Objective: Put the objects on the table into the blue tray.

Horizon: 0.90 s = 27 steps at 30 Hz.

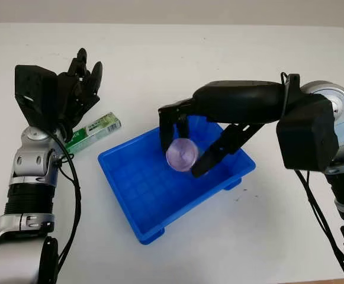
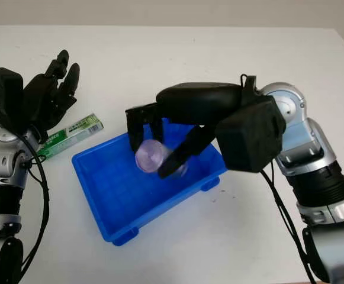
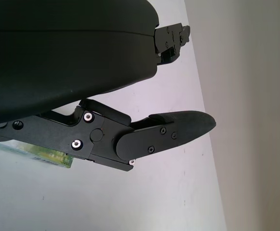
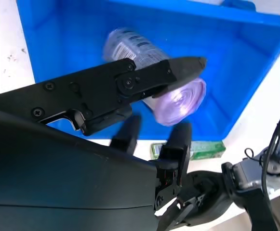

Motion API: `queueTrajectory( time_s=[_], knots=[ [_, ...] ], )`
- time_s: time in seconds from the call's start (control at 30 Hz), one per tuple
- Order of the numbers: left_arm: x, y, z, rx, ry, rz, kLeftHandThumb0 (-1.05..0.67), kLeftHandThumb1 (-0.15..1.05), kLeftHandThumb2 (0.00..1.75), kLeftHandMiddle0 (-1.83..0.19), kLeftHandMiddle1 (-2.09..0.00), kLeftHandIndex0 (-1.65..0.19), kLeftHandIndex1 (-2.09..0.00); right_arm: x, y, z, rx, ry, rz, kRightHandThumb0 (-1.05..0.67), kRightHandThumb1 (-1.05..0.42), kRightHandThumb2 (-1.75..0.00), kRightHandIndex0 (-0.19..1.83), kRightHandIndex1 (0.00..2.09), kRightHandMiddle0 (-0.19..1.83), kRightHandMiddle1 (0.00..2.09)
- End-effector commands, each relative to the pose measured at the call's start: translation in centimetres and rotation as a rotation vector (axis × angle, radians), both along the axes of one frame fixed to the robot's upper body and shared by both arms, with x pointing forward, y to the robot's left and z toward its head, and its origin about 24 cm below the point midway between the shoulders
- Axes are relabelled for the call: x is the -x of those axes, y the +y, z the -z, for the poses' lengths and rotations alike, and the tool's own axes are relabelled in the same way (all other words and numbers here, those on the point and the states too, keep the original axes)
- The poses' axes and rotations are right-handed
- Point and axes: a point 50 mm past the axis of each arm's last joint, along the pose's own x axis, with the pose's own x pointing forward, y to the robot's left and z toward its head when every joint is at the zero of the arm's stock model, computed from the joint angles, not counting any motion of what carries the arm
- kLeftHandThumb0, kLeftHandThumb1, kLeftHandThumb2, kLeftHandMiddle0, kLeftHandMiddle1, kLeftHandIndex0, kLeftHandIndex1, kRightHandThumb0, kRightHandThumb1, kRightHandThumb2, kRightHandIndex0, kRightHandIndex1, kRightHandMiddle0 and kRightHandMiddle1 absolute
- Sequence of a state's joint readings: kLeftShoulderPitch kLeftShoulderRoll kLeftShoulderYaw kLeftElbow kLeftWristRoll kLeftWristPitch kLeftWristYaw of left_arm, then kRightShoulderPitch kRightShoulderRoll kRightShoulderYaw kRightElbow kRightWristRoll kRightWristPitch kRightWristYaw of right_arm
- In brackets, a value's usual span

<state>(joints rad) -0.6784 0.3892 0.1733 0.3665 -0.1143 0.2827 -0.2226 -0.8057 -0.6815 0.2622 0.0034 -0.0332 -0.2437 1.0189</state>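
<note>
My right hand (image 1: 182, 161) hovers over the blue tray (image 1: 137, 195), open. A silver drink can (image 1: 182, 154) with a printed label hangs on its side between the thumb and the fingers, just above the tray floor. In the right wrist view the can (image 4: 171, 96) is smeared while the fingers (image 4: 130, 135) beside it look still, and it seems loose from them. A green and white box (image 1: 96, 131) lies on the table left of the tray. My left hand (image 1: 82, 80) is raised above that box's near end, open and holding nothing.
The tray sits at an angle in the middle of the white table (image 1: 237, 236); its floor has a grid pattern. The table's far edge (image 1: 172, 23) runs along the back. Bare tabletop lies in front of and behind the tray.
</note>
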Motion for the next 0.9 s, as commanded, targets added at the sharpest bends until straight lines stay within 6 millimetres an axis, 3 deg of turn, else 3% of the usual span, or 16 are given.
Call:
queueTrajectory(
  time_s=[0.0, 0.13, 0.3, 0.5, 0.67, 0.87],
  knots=[
    [0.1, -0.1, 0.0, -0.005, -0.005, 0.000, -0.64, 1.05, 0.62, 0.19, 0.00, 0.19, 0.00, 0.3, 0.0, 0.1, 0.006, -0.012, -0.013, -0.67, -1.05, -0.14, 0.13, 0.09, 0.10, 0.11],
    [0.1, -0.1, 0.1, 0.000, -0.003, -0.002, -0.65, 1.05, 0.62, 0.19, 0.00, 0.19, 0.00, 0.2, -0.2, 0.1, -0.066, -0.018, -0.010, -0.68, -1.05, -0.15, -0.12, 0.01, -0.13, 0.01],
    [0.1, -0.2, 0.2, 0.005, -0.008, -0.005, -0.64, 1.05, 0.62, 0.19, 0.00, 0.19, 0.00, -0.6, -1.3, -0.4, -0.346, -0.019, 0.054, -0.74, -1.05, -0.23, -0.19, 0.00, -0.19, 0.00],
    [0.1, -0.2, 0.2, 0.003, -0.009, -0.008, -0.65, 1.05, 0.62, 0.19, 0.00, 0.19, 0.00, -4.0, -5.5, -0.7, -0.716, -0.074, 0.322, -0.78, -1.05, -0.50, -0.15, 0.04, -0.15, 0.04],
    [0.1, -0.1, 0.3, 0.005, -0.011, -0.009, -0.65, 1.05, 0.61, 0.19, 0.00, 0.19, 0.00, -7.1, -8.6, 2.6, -0.902, 0.172, 0.626, -0.76, -1.05, -0.56, -0.17, 0.04, -0.15, 0.04],
    [0.1, 0.1, 0.2, 0.012, -0.010, -0.009, -0.64, 1.05, 0.61, 0.19, 0.00, 0.19, 0.00, -6.6, -10.2, 7.4, -0.874, 0.307, 0.817, -0.73, -1.05, -0.63, -0.19, 0.01, -0.19, 0.01]
  ],
)
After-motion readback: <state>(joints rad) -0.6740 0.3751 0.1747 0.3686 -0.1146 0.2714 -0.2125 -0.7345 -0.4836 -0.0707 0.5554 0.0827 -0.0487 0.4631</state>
